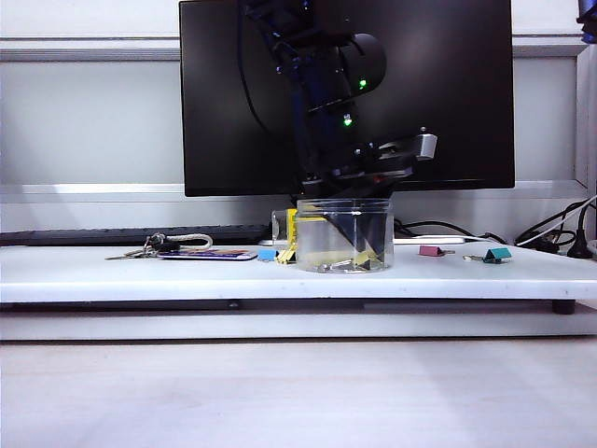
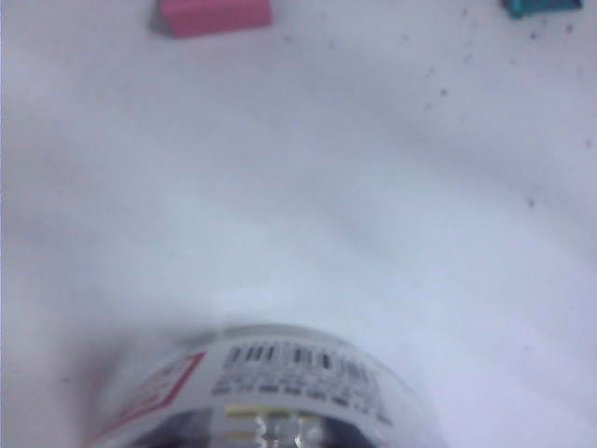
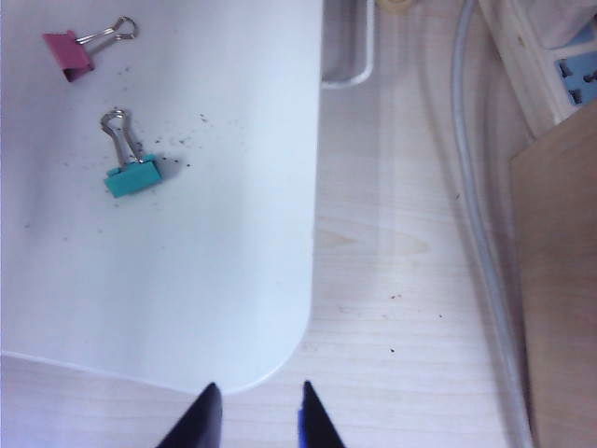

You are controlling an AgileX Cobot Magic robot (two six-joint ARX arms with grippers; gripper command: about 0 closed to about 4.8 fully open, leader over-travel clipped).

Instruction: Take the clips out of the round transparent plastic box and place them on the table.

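A: Exterior first. Round transparent plastic box (image 1: 344, 235) stands upright mid-tabletop (image 1: 280, 275), yellow clips (image 1: 364, 259) on its floor. Left gripper (image 1: 359, 177) reaches down inside the box; can't tell how its fingers stand.

B: Outside the box?

A: Pink clip (image 1: 431, 251) and teal clip (image 1: 497, 254) to the right, blue clip (image 1: 267, 255) and another yellow clip (image 1: 287, 254) just left of it, keys (image 1: 149, 248) farther left, monitor (image 1: 345, 93) behind.

B: Left wrist?

A: Blurry. Labelled box wall (image 2: 280, 392) close up, no fingers visible. Pink clip (image 2: 215, 16) and teal clip (image 2: 541, 7) beyond.

B: Right wrist?

A: Right gripper (image 3: 255, 420) hovers off the tabletop's (image 3: 187, 280) rounded corner, fingers (image 3: 198, 420) parted, holding nothing. Pink clip (image 3: 70, 53), teal clip (image 3: 132, 175) on the tabletop.
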